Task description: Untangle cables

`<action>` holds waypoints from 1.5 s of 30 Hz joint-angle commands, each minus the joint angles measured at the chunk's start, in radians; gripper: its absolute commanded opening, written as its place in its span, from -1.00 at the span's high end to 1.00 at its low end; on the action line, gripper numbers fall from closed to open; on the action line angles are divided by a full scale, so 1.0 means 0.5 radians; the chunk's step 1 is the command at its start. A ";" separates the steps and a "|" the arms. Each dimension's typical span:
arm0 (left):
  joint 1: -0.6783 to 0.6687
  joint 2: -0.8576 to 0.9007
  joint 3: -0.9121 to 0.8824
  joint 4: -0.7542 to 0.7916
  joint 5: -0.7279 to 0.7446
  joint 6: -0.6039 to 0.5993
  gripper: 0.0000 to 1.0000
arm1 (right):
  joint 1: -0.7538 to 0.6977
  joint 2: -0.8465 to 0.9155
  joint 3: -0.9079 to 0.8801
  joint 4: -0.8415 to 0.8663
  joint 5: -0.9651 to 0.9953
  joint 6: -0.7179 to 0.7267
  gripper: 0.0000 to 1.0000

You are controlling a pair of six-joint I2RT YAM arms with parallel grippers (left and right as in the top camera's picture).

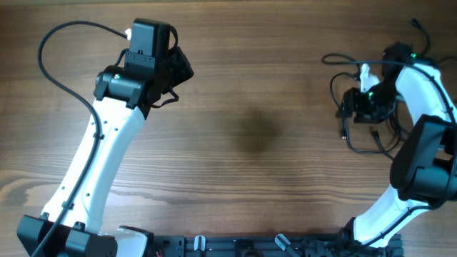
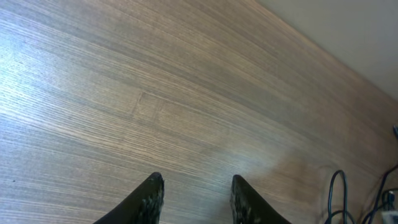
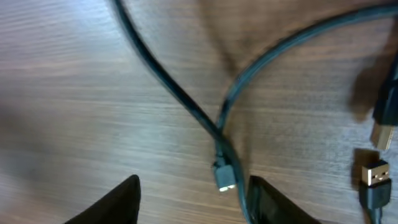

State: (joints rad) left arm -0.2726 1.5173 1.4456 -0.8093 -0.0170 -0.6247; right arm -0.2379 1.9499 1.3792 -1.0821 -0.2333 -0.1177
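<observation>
The cables [image 1: 364, 150] lie as a loose black tangle at the table's right side, under and around my right gripper [image 1: 350, 107]. In the right wrist view two thin strands [image 3: 180, 96] cross, and one ends in a small plug [image 3: 224, 177]. That plug and its cord lie between the fingers of my right gripper [image 3: 194, 183], close against the right finger [image 3: 264, 199]; the jaws stand apart. My left gripper [image 1: 184, 68] is left of the table's centre, well away from the tangle. Its fingers [image 2: 196, 180] are apart over bare wood.
Two more USB plug ends [image 3: 375, 175] lie at the right edge of the right wrist view. A cable loop [image 2: 336, 193] shows at the lower right of the left wrist view. The wooden tabletop [image 1: 257, 128] spans between the arms.
</observation>
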 commanded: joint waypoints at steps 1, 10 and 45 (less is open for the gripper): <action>0.012 -0.030 0.011 0.002 0.010 0.032 0.24 | 0.050 -0.028 -0.106 0.129 0.166 0.145 0.17; 0.012 -0.026 0.011 0.002 0.009 0.032 0.20 | 0.303 -0.024 -0.300 0.478 0.642 0.428 0.52; 0.013 -0.418 0.016 0.061 0.054 0.399 -0.41 | -0.237 -0.674 0.832 0.179 -0.078 0.287 -0.82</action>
State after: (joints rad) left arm -0.2726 1.4300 1.4456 -0.7792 0.0013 -0.4698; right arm -0.3599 1.7233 1.7622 -0.9428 -0.1967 0.0772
